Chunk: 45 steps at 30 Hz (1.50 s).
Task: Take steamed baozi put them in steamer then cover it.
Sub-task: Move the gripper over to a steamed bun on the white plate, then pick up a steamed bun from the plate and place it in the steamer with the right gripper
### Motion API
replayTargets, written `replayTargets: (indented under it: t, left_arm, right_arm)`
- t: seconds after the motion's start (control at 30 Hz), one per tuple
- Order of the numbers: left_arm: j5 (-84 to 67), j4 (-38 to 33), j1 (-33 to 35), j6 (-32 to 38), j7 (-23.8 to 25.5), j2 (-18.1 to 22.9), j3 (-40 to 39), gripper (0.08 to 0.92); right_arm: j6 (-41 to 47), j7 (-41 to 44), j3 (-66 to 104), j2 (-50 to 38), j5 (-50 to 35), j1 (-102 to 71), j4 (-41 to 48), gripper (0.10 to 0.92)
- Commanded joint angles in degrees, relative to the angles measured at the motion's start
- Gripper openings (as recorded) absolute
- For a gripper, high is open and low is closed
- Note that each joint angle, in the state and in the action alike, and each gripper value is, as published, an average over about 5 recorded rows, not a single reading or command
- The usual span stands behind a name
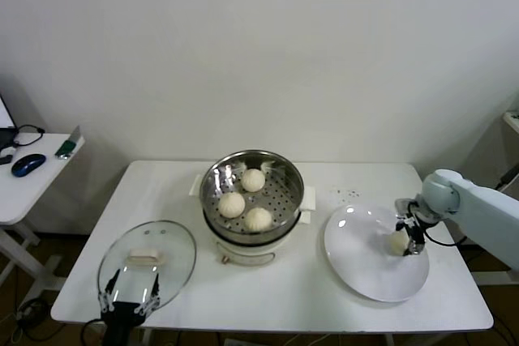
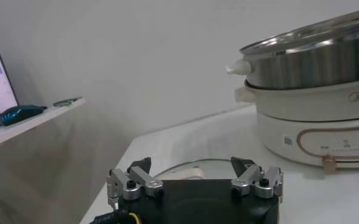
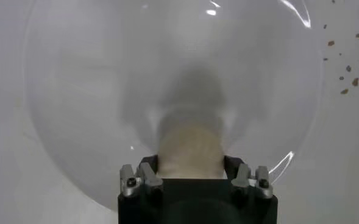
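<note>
Three steamed baozi [image 1: 232, 204] lie in the shiny steamer [image 1: 209, 180] at the table's middle. A fourth baozi [image 1: 396, 242] sits on the white plate [image 1: 365, 265] at the right. My right gripper [image 1: 408, 241] is shut on it, and its dark fingers press both sides of the bun [image 3: 190, 149] in the right wrist view. The cover [image 1: 166, 249], a clear glass lid with a cream handle, lies flat at the front left. My left gripper [image 1: 130, 301] hovers open at the lid's near edge, holding nothing; the lid's rim [image 2: 185, 164] shows between its jaws.
The steamer [image 2: 313, 61] stands on a cream-white pot base [image 2: 313, 128]. Small dark crumbs [image 1: 349, 194] dot the table behind the plate. A side desk [image 1: 32, 184] with a blue mouse [image 1: 28, 164] stands to the left.
</note>
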<state>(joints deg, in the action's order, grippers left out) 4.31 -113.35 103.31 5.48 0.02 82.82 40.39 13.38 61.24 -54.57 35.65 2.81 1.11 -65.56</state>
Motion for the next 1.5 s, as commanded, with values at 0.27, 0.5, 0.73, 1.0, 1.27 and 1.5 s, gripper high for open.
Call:
replayTargets:
  t: [0.27,0.5,0.73,1.0,1.27,1.5]
  left_arm:
    - [0.15,-1.28,0.67,0.17,-0.01,0.22,-1.44,0.823]
    - [0.19,-2.66,1.31,0.21,0.19,0.11,-2.19,0.823]
    - [0.64,-3.14,1.59,0.51,0.02,0.39,-4.26,0.823]
    - [1.11,-3.45,2.46,0.90,-0.27,-0.42,-6.07,0.823]
    - [1.73,-3.29,1.39,0.54,-0.17,-1.23,-6.82,0.823]
    - [2.27,-2.57,0.25,0.19,-0.25,-1.01,-7.19,0.823]
  right_arm:
    - [6.25,-3.65,-22.60,6.92,-27.22,30.50,-0.67,0.688]
    - [7.36,-3.74,-34.19,16.31,-38.76,46.53,0.49,0.695]
    - [8.20,-4.21,-38.12,25.83,-44.70,51.42,1.18,0.696]
    - [11.75,-8.37,-38.72,34.93,-50.77,49.53,0.67,0.696]
    - [13.07,-10.30,-40.29,39.32,-52.85,45.92,0.89,0.696]
    - [12.86,-10.26,-42.80,41.02,-51.89,41.88,0.93,0.696]
